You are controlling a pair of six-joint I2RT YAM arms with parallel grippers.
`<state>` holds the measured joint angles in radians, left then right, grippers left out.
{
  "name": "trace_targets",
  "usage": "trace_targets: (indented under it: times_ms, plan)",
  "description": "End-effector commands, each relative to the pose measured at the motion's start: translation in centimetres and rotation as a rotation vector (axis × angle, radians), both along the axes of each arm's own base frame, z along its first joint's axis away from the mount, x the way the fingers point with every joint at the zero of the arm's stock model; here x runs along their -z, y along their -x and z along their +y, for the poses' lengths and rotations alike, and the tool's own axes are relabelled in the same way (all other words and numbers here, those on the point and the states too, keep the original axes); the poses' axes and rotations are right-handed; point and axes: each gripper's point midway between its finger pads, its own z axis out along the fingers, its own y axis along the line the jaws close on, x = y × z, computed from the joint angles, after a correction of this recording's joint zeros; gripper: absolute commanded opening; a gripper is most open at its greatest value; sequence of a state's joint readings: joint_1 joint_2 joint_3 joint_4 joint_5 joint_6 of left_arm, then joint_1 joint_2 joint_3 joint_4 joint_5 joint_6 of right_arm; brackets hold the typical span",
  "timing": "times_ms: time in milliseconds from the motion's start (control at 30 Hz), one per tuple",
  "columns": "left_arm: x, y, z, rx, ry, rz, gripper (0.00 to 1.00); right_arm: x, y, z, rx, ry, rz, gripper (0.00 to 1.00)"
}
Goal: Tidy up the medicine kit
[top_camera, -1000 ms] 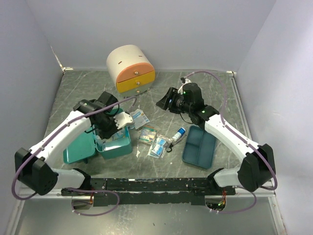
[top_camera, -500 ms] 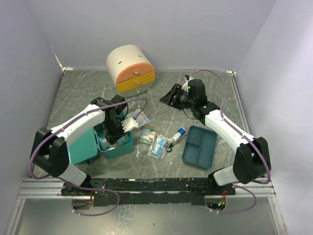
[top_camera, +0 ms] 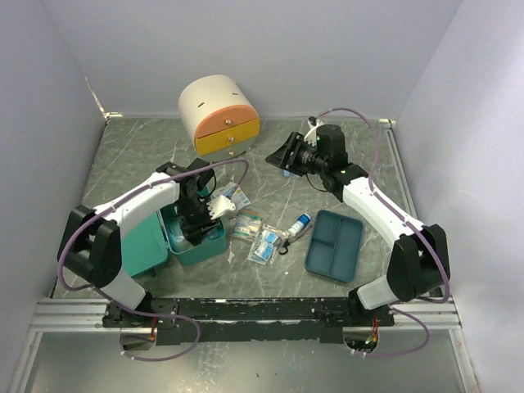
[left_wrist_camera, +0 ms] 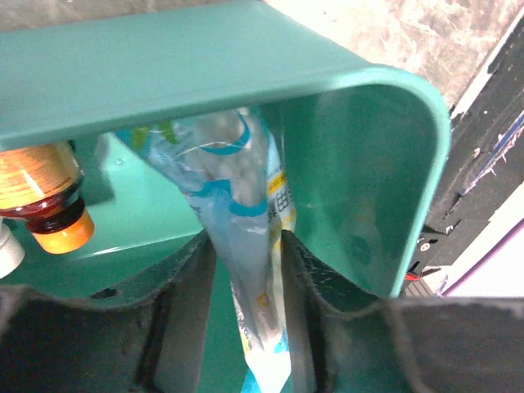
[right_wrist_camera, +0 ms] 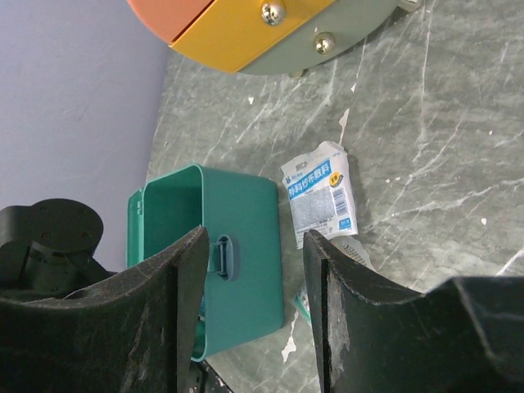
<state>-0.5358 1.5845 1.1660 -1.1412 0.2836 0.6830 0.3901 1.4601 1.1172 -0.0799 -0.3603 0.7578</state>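
The teal medicine kit point(top_camera: 209, 247) stands open at the left of the table, its lid point(top_camera: 146, 246) laid back to the left. My left gripper point(top_camera: 199, 223) reaches down into the box. In the left wrist view its jaws point(left_wrist_camera: 246, 254) stand slightly apart. A clear bag of cotton balls point(left_wrist_camera: 237, 188) hangs between them against the kit's inner wall point(left_wrist_camera: 360, 164). An orange-capped bottle point(left_wrist_camera: 45, 205) lies inside too. My right gripper point(top_camera: 280, 155) hovers open and empty above the table's back middle. Its wrist view looks down on the kit point(right_wrist_camera: 241, 246).
A cream cabinet with orange and yellow drawers point(top_camera: 218, 110) stands at the back. A dark-blue divided tray point(top_camera: 334, 244) lies at the right. Loose packets point(top_camera: 246, 223) point(top_camera: 266, 243), a blue-and-white sachet point(right_wrist_camera: 321, 192) and a small blue-capped bottle point(top_camera: 300, 223) lie between kit and tray.
My left gripper has gone down into the kit with the bag, and its jaws have parted a little. The right gripper has drawn back and upward, toward the cabinet side.
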Motion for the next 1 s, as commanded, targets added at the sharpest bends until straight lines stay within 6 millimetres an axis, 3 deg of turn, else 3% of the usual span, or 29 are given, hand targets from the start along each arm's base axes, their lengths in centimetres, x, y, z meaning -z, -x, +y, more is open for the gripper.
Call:
trace_targets:
  times_ms: [0, 167, 433, 600, 767, 967]
  plan:
    - [-0.4, -2.0, -0.4, -0.045, 0.055, -0.06, 0.51, -0.5, -0.9, 0.1, -0.02, 0.01, -0.028, 0.5]
    - [-2.3, -3.7, -0.4, -0.073, 0.073, -0.113, 0.59, 0.4, -1.1, 0.6, -0.049, -0.002, -0.004, 0.5]
    - [-3.9, -4.0, -0.4, -0.053, 0.089, -0.145, 0.47, 0.7, -1.4, 0.5, -0.05, 0.009, 0.0, 0.5]
    - [-1.9, -3.8, 1.0, -0.063, 0.012, -0.145, 0.4, 1.3, -1.5, 0.3, -0.04, 0.014, 0.011, 0.5]
    - [0.2, -5.0, 1.3, -0.088, -0.007, -0.202, 0.2, 1.8, -1.6, 0.2, -0.034, 0.018, 0.022, 0.5]
    - [1.9, -6.5, 0.9, -0.109, 0.012, -0.282, 0.15, 2.0, -1.8, -0.2, -0.019, 0.025, 0.028, 0.49]
